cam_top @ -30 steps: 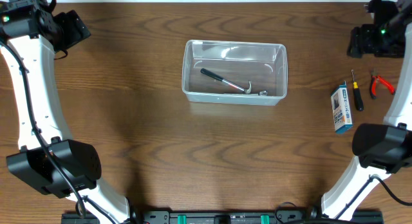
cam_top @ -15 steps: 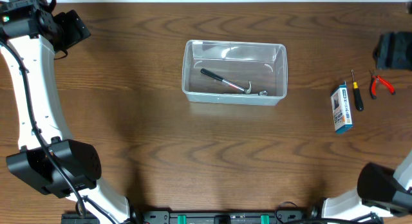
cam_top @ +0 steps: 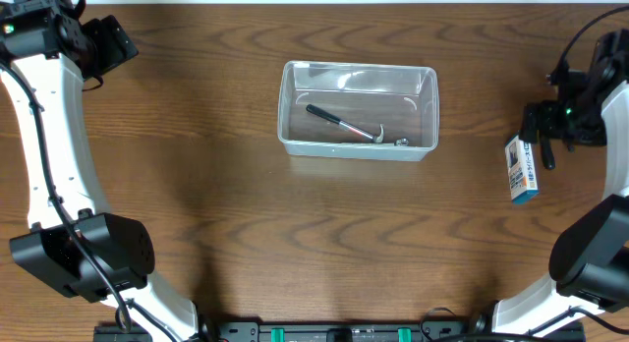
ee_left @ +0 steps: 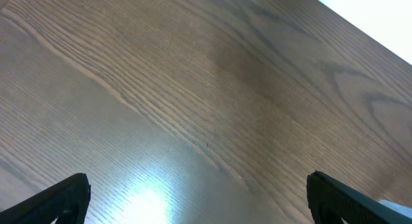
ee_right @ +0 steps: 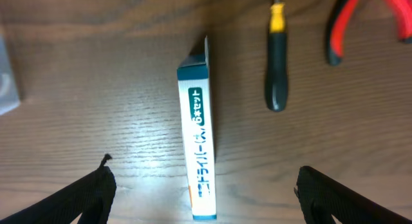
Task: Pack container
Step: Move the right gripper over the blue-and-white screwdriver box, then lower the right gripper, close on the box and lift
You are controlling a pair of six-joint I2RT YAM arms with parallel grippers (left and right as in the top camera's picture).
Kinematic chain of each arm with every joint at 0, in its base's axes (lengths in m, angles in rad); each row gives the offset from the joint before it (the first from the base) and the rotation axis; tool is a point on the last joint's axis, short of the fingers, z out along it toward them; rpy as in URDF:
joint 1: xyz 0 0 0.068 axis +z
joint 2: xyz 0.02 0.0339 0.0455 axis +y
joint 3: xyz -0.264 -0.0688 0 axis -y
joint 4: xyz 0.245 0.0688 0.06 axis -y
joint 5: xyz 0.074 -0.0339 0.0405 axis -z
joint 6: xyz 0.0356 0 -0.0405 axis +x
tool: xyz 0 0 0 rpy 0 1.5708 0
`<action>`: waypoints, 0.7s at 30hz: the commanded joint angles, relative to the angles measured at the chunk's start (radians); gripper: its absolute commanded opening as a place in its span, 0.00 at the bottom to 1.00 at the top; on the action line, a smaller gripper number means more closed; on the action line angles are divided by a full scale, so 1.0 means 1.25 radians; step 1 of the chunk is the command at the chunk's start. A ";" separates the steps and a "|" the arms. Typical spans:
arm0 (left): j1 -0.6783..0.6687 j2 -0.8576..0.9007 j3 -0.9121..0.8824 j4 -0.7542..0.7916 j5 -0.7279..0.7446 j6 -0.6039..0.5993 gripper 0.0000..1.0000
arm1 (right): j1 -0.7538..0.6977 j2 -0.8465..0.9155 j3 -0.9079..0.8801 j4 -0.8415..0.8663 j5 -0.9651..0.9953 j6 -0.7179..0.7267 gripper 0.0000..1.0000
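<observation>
The clear container (cam_top: 293, 106) stands at the middle back of the table with a black-handled hammer (cam_top: 339, 125) lying in it. My right gripper (cam_top: 538, 138) hangs open over the blue and white box (ee_right: 198, 121), which lies between its spread fingers (ee_right: 90, 198) without touching them. A black screwdriver with a yellow collar (ee_right: 275, 63) and red-handled pliers (ee_right: 360, 24) lie just beyond the box. My left gripper (cam_top: 110, 42) stays at the far back left, open over bare wood, its fingertips (ee_left: 61, 199) wide apart.
The blue box (cam_top: 521, 170) and screwdriver (cam_top: 544, 153) sit near the table's right edge. A corner of the container (ee_right: 6, 82) shows at the left of the right wrist view. The right arm covers the pliers in the overhead view.
The right arm swung from the back right corner down over the blue box and screwdriver, and its jaws widened. The left arm, container and hammer did not move.
</observation>
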 commanded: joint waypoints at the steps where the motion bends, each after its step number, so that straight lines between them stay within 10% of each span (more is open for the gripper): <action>1: 0.000 0.003 0.004 -0.002 -0.013 0.001 0.98 | -0.003 -0.021 -0.060 0.034 -0.004 -0.028 0.90; 21: 0.000 0.003 0.004 -0.002 -0.013 0.001 0.98 | -0.003 -0.015 -0.245 0.179 -0.023 -0.064 0.65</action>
